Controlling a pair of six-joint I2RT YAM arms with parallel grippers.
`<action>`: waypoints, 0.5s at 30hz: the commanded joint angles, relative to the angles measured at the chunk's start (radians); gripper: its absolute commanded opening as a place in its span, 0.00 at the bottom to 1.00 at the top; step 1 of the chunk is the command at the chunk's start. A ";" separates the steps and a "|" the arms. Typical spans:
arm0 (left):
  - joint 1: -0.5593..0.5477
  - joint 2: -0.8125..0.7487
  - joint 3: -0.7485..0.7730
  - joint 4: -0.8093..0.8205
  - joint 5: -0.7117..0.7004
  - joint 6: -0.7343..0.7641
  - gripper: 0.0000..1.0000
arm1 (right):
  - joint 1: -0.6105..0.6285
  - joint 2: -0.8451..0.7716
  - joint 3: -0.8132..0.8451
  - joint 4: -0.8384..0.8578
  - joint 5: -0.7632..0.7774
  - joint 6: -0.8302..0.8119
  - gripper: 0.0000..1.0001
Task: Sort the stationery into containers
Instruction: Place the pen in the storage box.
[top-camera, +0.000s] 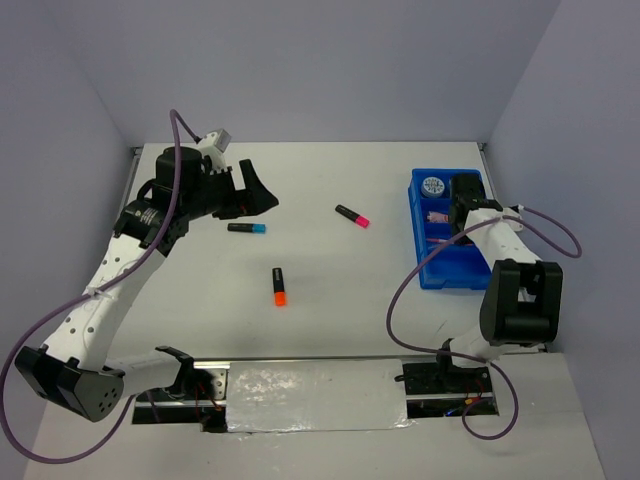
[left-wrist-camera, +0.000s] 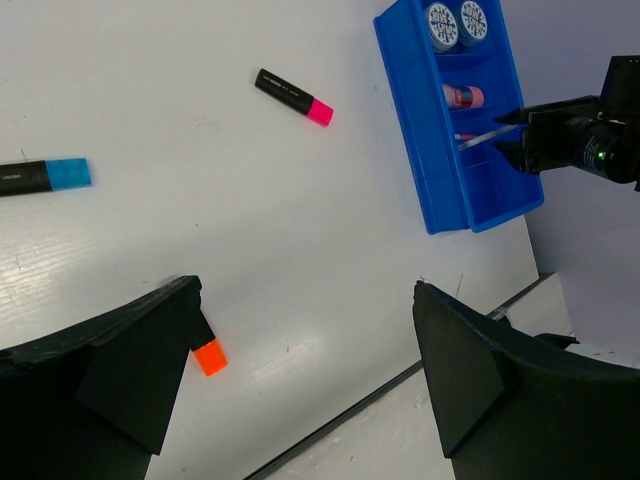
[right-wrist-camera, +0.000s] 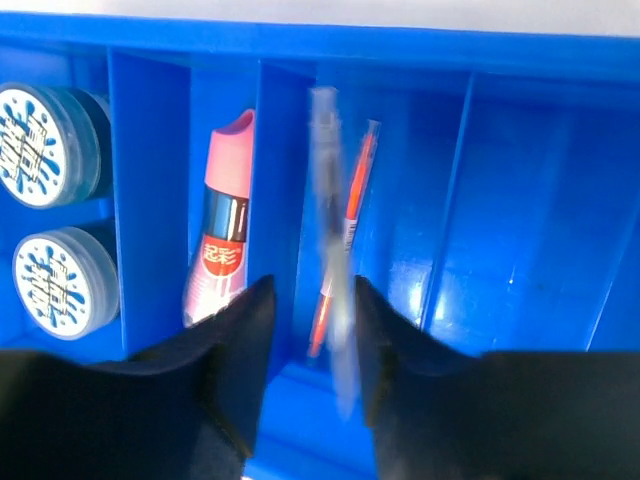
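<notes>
The blue tray stands at the right, with my right gripper over its middle compartments. Its jaws stand apart, and a thin grey pen, blurred, hangs loose between them next to a pink pen lying in the same slot. A pink glue stick lies in the neighbouring slot and two patterned discs sit in the end one. On the table lie three markers: pink-ended, blue-ended and orange-ended. My left gripper hovers wide open above the table, its left finger partly covering the orange marker.
The tray's other compartments show bare blue floor. A dark seam marks the table's near edge, with the arm bases in front of it. Grey walls close in the table on three sides.
</notes>
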 joint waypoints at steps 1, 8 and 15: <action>-0.001 -0.020 0.005 0.007 -0.001 0.017 0.99 | -0.013 0.003 -0.020 0.054 0.003 -0.010 0.48; 0.000 0.009 0.012 -0.020 -0.027 0.012 0.99 | -0.037 -0.037 -0.030 0.204 -0.127 -0.196 0.78; 0.123 0.128 0.112 -0.321 -0.329 -0.109 0.99 | 0.299 -0.224 0.107 0.358 -0.252 -0.757 0.83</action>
